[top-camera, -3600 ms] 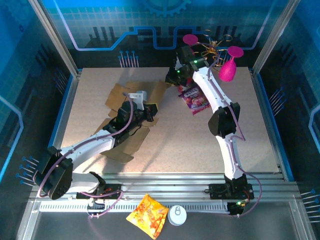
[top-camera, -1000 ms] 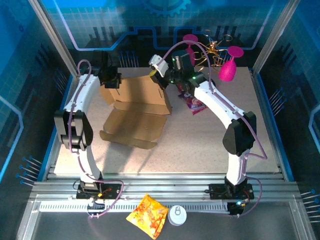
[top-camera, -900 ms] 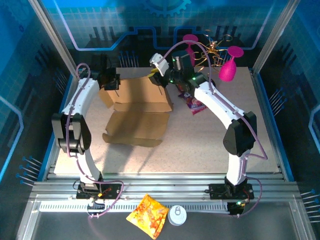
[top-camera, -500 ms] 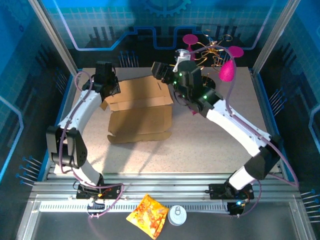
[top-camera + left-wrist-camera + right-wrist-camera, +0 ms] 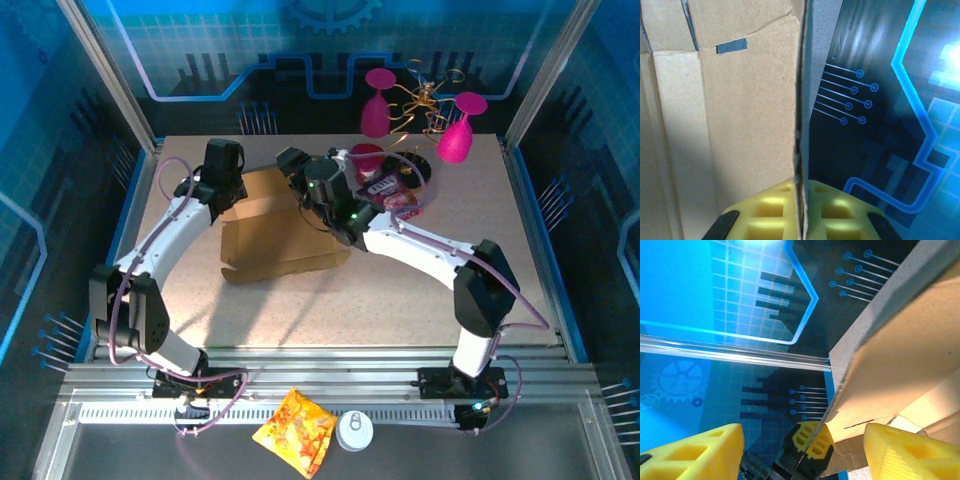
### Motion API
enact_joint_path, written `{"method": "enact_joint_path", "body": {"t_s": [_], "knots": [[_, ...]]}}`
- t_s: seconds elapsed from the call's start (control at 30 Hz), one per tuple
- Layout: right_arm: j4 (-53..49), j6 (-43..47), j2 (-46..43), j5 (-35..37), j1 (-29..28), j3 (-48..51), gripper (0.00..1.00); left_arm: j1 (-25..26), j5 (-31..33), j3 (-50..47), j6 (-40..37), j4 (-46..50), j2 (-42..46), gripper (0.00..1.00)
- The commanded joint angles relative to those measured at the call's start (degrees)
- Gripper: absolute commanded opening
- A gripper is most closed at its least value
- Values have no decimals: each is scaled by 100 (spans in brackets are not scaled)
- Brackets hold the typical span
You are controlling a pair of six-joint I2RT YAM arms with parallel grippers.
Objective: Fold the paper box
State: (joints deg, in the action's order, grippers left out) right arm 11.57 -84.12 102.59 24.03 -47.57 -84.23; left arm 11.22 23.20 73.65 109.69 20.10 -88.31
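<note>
Cardboard paper box (image 5: 285, 235): with the left claw (image 5: 799, 200) clamped on its raised wall, the wide-open, empty right claw (image 5: 803, 430) should bite that wall's edge squarely before folding.

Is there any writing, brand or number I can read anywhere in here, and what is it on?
No text can be read.
paper box: plain, no print.
purple packet: print too blurred.
orange packet: print too blurred.
back wall: gear and circuit drawings, no words.
</note>
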Motion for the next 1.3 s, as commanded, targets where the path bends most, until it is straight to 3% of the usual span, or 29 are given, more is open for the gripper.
{"method": "enact_joint_path", "body": {"t_s": [0.0, 0.17, 0.57, 0.7, 0.8, 0.83, 0.87, 0.9, 0.97, 1.03, 1.13, 1.27], "knots": [[590, -437, 146, 107, -33, -171, 65, 55, 132, -134, 191, -152, 242, 0], [727, -445, 555, 84, -7, -371, 63, 101, 49, -181, 246, -155, 271, 0], [445, -684, 1297, -107, 106, -1111, 43, 178, -70, -321, 248, -247, 363, 0], [343, -751, 1426, -133, 134, -1253, 31, 201, -108, -347, 256, -259, 378, 0], [187, -854, 1484, -197, 196, -1298, 13, 222, -195, -349, 191, -323, 413, 1], [122, -910, 1471, -223, 222, -1293, 6, 222, -245, -360, 117, -375, 451, 10], [90, -956, 1440, -247, 246, -1264, 0, 214, -298, -351, -25, -418, 509, 27], [36, -985, 1388, -275, 287, -1238, 0, 193, -393, -294, -232, -355, 568, 42], [-145, -1097, 1286, -334, 343, -1207, 0, 106, -681, -28, -882, 36, 668, 59], [-107, -1222, 1191, -391, 411, -1087, 0, 18, -942, 349, -1603, 696, 752, 67], [-23, -1369, 1114, -569, 538, -928, 0, -127, -1198, 732, -2552, 1481, 922, 71], [36, -1546, 1069, -945, 699, -742, 0, -517, -1796, 688, -3002, 1842, 1254, 74]]}}
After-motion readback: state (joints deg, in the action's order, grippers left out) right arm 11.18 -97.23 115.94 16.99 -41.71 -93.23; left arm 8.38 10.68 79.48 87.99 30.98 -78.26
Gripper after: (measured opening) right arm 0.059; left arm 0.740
